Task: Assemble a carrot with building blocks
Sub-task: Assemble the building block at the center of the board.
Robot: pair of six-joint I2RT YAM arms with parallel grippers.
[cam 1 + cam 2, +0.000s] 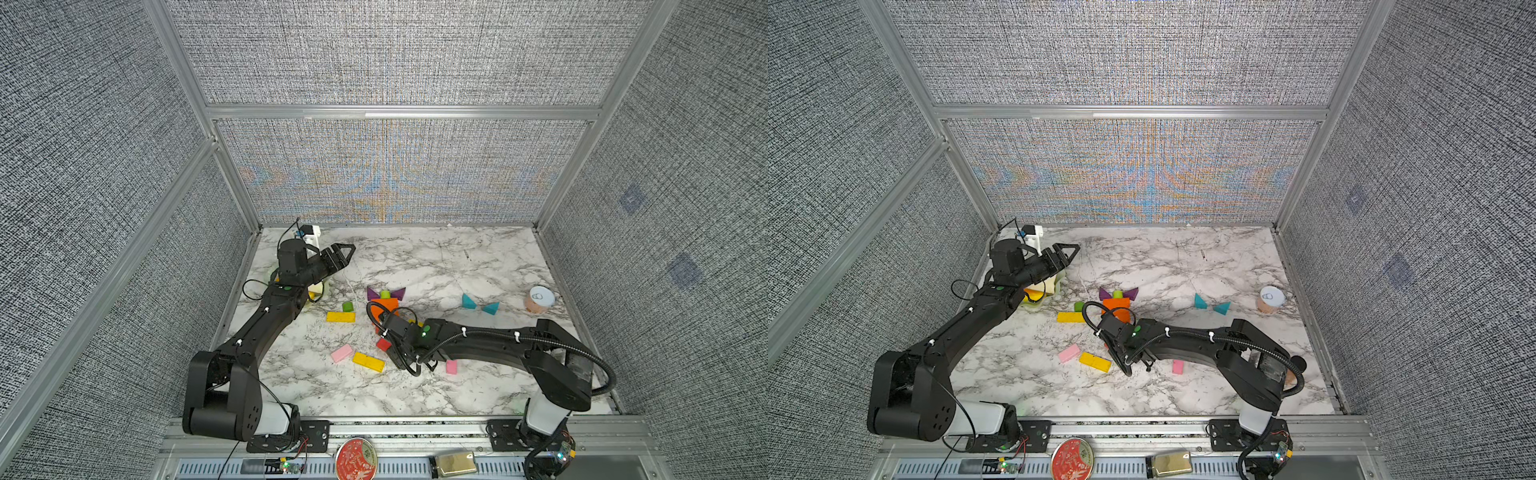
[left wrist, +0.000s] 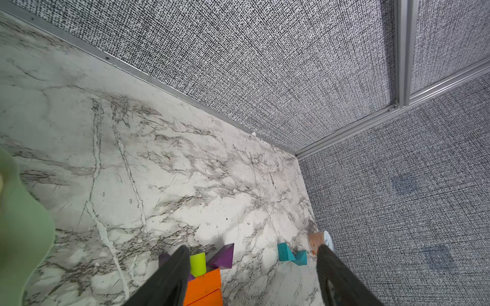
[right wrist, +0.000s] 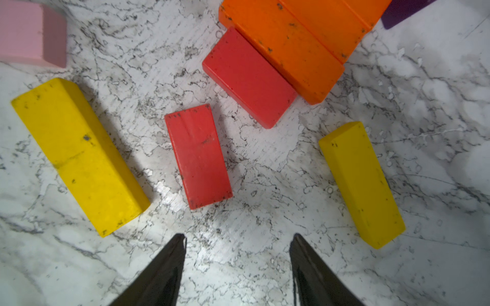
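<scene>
The building blocks lie mid-table. Orange bars [image 1: 384,307] sit side by side under a green stub [image 1: 385,294] flanked by two purple triangles [image 1: 372,293]. In the right wrist view a red bar [image 3: 249,76] rests against the orange bars [image 3: 286,53], and a second red bar [image 3: 198,156] lies loose just ahead of my right gripper [image 3: 239,235], which is open and empty above the marble. Yellow bars [image 3: 79,156] [image 3: 362,182] lie on either side. My left gripper [image 2: 251,247] hangs open and empty near the back left, away from the blocks.
Two teal triangles [image 1: 468,301] and an upright tan cup with a white lid [image 1: 539,299] lie at the right. A loose green stub [image 1: 348,306], a yellow bar [image 1: 340,317] and pink blocks [image 1: 341,352] [image 1: 451,367] are scattered about. A pale green plate [image 1: 1059,282] sits under the left arm.
</scene>
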